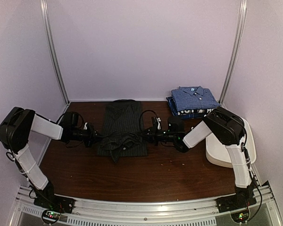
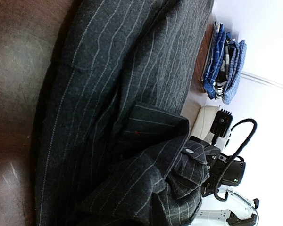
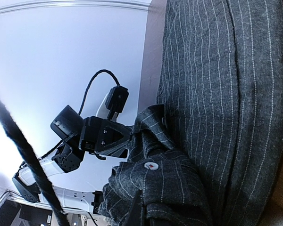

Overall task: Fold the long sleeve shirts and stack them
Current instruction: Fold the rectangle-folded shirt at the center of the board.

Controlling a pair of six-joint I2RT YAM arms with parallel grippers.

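The dark charcoal pinstriped shirt [image 1: 122, 121] lies partly folded in the middle of the table, its sleeves bunched across its near end. My left gripper [image 1: 95, 137] is at the shirt's left edge and my right gripper [image 1: 147, 134] at its right edge. Each is shut on a bunched sleeve end of this shirt, and cloth hides the fingertips. The left wrist view is filled by the pinstriped cloth [image 2: 118, 94], with a buttoned cuff [image 2: 191, 155] against the right gripper. The blue checked shirt [image 1: 194, 98] lies folded on the navy shirt with white lettering [image 1: 188, 112] at the back right.
A white oblong tub [image 1: 224, 153] stands at the right edge, beside the right arm. The brown table [image 1: 132, 181] ends at white walls at the back and sides. A metal rail [image 1: 146, 207] runs along the near edge.
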